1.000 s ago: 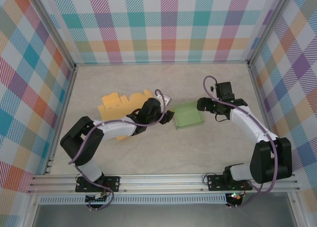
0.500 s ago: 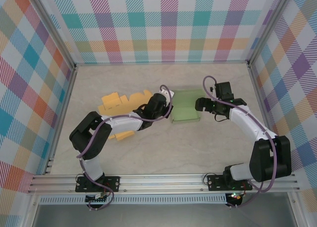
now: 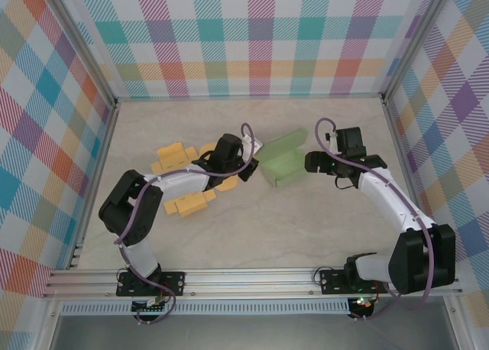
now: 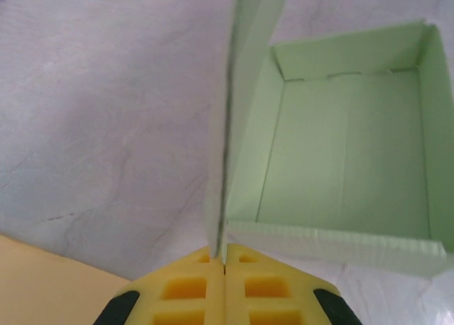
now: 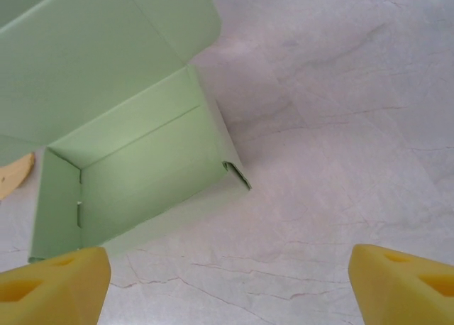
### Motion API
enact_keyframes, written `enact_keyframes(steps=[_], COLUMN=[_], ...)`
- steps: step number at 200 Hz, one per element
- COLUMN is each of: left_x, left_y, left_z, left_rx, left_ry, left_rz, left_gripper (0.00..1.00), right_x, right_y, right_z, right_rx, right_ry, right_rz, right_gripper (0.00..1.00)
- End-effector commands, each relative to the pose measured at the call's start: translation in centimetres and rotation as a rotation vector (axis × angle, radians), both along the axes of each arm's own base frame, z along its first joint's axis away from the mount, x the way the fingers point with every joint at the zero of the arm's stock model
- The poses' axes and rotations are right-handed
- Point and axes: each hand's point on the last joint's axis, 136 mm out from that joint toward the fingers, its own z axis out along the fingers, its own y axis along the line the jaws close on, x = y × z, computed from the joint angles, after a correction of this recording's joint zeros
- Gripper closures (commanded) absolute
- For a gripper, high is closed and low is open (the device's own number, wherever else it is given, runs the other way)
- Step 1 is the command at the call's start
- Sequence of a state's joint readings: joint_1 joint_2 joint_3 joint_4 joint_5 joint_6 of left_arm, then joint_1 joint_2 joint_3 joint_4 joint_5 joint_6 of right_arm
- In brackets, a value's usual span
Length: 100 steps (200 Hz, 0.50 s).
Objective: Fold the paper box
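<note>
1. The box [image 3: 283, 165] sits mid-table [image 3: 290, 235] between the two grippers. Its open side faces up and the lid [image 3: 286, 141] is tipped up along the far edge.
2. The left gripper [image 4: 224, 268] is clamped tight on a thin green flap [image 4: 228, 126] at the box's left end, with the pads pinching it edge-on. My guess is it's holding the flap upright so it can get creased or tucked.
3. The right gripper [image 5: 227, 279] is spread wide with nothing in it, hanging just off the box's right end. It's probably there to steady or push that side.
4. The long axis runs roughly left-right in the top view, with the right end angled a bit away from the arms.
5. Orange cardboard [image 3: 172, 157] lies flat off to the left, out of play.
</note>
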<state>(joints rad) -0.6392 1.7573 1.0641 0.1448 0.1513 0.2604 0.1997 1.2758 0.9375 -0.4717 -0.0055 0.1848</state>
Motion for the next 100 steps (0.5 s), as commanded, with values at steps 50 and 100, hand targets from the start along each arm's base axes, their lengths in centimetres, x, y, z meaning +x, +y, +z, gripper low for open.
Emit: enact_keyframes(steps=[50,100], left_x=[-4.6,-4.8], left_y=[1.3,2.2], left_z=[1.9,3.4], left_rx=[0.101,0.125], left_ry=[0.035,-0.013], left_rz=[-0.299,-0.323], left_gripper=[1.0,1.0], right_x=[0.6,2.2], right_y=[2.4,3.1], right_z=[2.2,0.8], right_rx=[0.103,0.087], right_ry=[-0.149,-0.148], right_rz=[0.119,0.169], right_gripper=[0.09,0.0])
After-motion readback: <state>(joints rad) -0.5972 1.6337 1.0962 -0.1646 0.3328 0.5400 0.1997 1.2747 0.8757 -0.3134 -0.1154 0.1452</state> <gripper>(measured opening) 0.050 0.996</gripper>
